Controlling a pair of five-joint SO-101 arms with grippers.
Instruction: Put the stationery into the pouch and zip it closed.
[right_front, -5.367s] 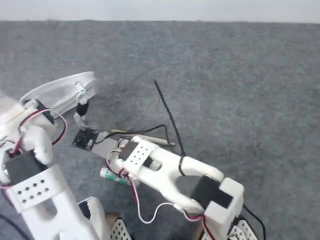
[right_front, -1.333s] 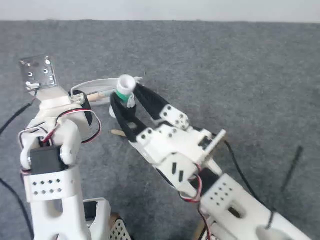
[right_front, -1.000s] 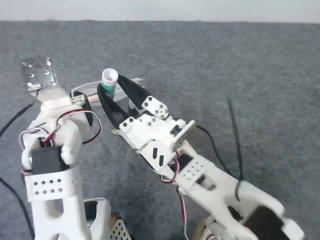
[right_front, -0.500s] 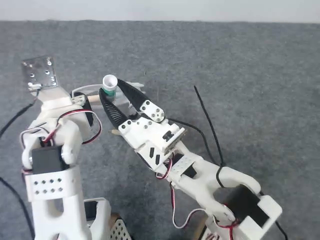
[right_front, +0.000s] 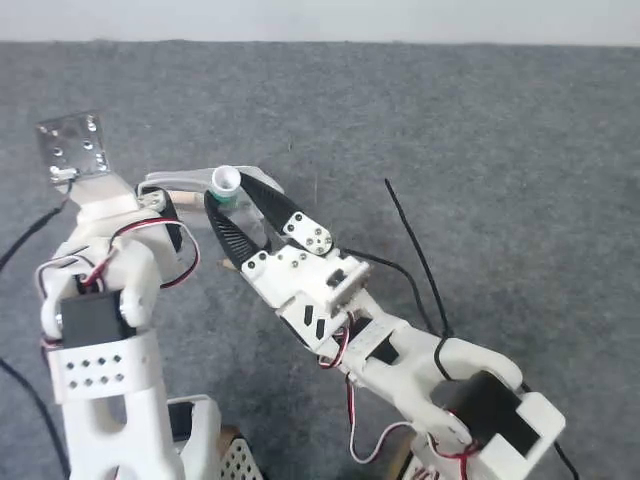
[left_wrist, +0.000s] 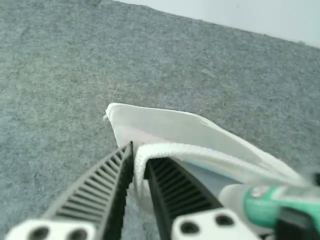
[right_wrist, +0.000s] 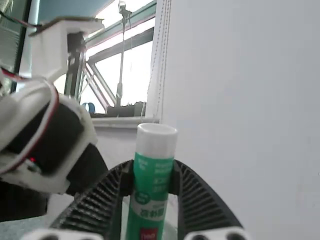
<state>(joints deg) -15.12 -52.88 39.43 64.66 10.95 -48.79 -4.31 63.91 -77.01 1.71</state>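
A green glue stick (right_front: 226, 187) with a white cap stands upright between the black fingers of my right gripper (right_front: 236, 200), which is shut on it. It hangs right at the mouth of the white pouch (right_front: 165, 183). In the right wrist view the glue stick (right_wrist: 152, 175) sits squeezed between both fingers of the right gripper (right_wrist: 152, 170). My left gripper (left_wrist: 138, 154) is shut on the pouch's thick white rim (left_wrist: 200, 152) and holds it up. The glue stick (left_wrist: 272, 206) shows just beside that rim. In the high view the left gripper (right_front: 162, 203) is at the pouch's near edge.
Grey carpet (right_front: 480, 140) covers the table, with free room to the right and the far side. A black cable (right_front: 412, 255) trails from the right arm over the carpet. The left arm's white body (right_wrist: 42, 142) stands close beside the right gripper.
About five seconds ago the glue stick lay on the carpet. Over the last second the right gripper has carried it left and down, closer to the pouch's mouth. The left arm holds still.
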